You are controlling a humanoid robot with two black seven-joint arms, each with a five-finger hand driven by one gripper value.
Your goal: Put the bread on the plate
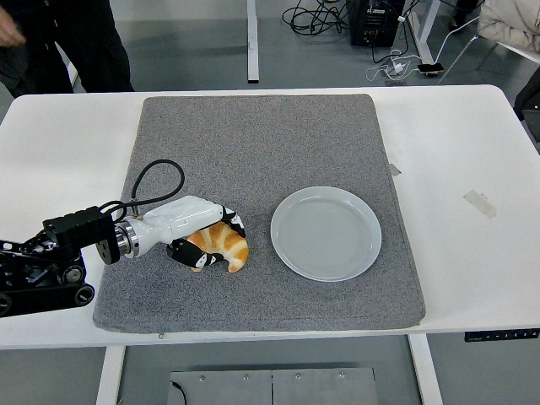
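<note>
Bread [226, 246], a croissant, lies on the grey mat [253, 143] left of centre in the frame, with the left hand [205, 236] closed around it, fingers over its top and thumb beneath. The plate [326, 233] sits empty just to its right. Grasping looks done; lifting, carrying and release remain.

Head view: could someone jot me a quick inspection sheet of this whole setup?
Surface: white table with a grey mat.
Job's things: bread on the mat, left of the empty plate.
Clutter: tape strip on the table.
Hands: left robot hand curled around the bread; right not visible.
Cables: black loop at the wrist; floor cables.
Surroundings: person standing behind.
</note>
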